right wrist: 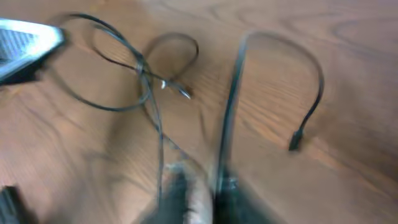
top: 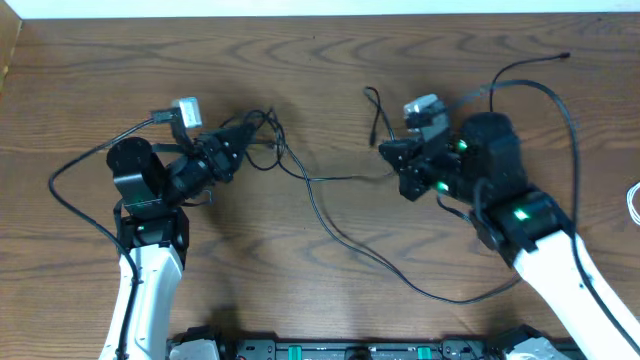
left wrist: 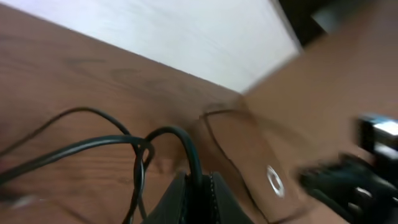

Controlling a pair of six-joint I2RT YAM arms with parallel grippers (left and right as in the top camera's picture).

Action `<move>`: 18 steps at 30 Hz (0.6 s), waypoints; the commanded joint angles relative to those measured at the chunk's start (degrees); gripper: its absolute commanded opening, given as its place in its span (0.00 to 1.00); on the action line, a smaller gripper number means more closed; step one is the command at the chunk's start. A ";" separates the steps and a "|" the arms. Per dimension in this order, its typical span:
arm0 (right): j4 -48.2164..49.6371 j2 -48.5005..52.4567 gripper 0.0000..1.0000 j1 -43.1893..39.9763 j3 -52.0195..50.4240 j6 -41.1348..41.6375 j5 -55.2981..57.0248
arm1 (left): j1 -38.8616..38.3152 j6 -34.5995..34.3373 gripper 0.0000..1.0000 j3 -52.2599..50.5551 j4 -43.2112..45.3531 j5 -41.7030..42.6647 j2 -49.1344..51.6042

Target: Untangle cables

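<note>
Thin black cables [top: 318, 182] lie across the wooden table, with a knot of loops [top: 265, 140] at the left. My left gripper [top: 238, 143] is at that knot; in the left wrist view its jaws [left wrist: 198, 186] are shut on a black cable [left wrist: 180, 134] that loops up from between them. My right gripper [top: 388, 155] is near the table's middle. The right wrist view is blurred, but a black cable [right wrist: 231, 106] runs down between the jaws [right wrist: 217, 186], which look shut on it. Its plug end [right wrist: 294, 144] lies free. A white cable [top: 634, 203] shows at the right edge.
A long black cable [top: 450, 297] curves along the front of the table toward the right arm. Thicker black cords [top: 75, 165] run from each arm. A white wall strip [top: 320, 7] borders the far table edge.
</note>
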 commanded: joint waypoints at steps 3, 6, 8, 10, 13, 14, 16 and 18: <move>-0.66 3.19 0.61 0.35 0.00 1.77 0.94 | 0.22 4.15 0.08 0.68 0.70 8.83 -0.04; -2.05 3.13 0.80 0.35 0.00 1.60 1.29 | 0.22 4.15 0.08 0.68 0.70 8.26 -0.04; -2.80 3.13 0.84 0.35 0.00 1.55 1.11 | 0.22 4.13 0.08 0.68 0.70 7.82 -0.04; -3.45 3.13 0.86 0.44 0.00 0.22 -0.63 | 0.22 4.11 0.08 0.68 0.68 7.67 -0.04; -3.93 3.28 0.89 0.46 -0.02 -1.77 -6.80 | 0.22 4.09 0.08 0.68 0.68 7.69 -0.04; -3.91 3.37 0.88 0.46 -0.02 -2.12 -8.35 | 0.22 3.96 0.08 0.68 0.70 7.69 -0.04; -3.91 3.93 0.83 0.52 -0.04 -2.29 -9.62 | 0.22 2.47 0.08 0.68 0.70 7.43 -0.04; -3.89 5.11 0.77 1.09 -0.07 -2.78 -9.51 | 0.22 0.13 0.08 0.68 0.72 7.23 -0.04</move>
